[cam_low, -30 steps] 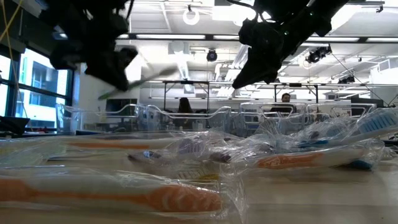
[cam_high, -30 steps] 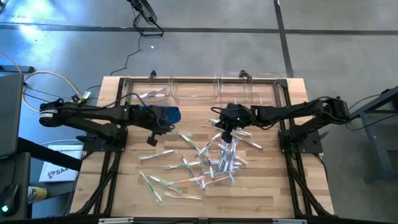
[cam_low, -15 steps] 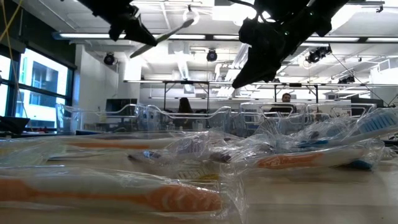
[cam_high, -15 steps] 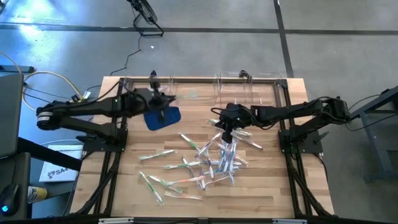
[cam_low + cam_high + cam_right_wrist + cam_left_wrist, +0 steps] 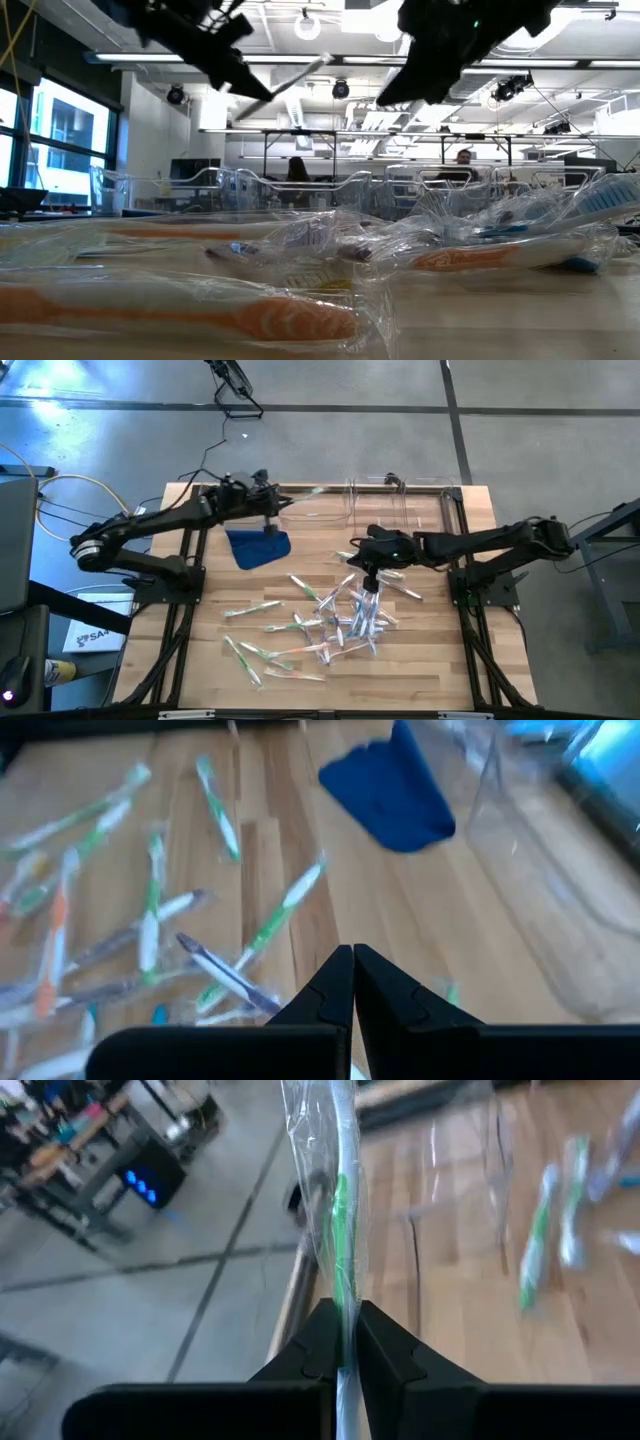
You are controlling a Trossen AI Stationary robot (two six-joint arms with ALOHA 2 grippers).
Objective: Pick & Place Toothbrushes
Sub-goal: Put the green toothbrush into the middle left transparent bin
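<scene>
Toothbrush (image 5: 338,1230) carried farther toward bins (image 5: 320,505) | left jaws pinching it | right jaws pressed together, empty

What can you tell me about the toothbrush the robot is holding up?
The toothbrush is thin, with a green handle, sealed in a clear, crinkly wrapper that glints. The left gripper is shut on its lower part, so most of it sticks out beyond the fingers. It is lifted off the table, near the far edge by the clear bins. Nothing else touches it.

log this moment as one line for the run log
left gripper: shut on green toothbrush, raised near clear bins | right gripper: shut, empty, above toothbrush pile | blue cloth: on table
</scene>
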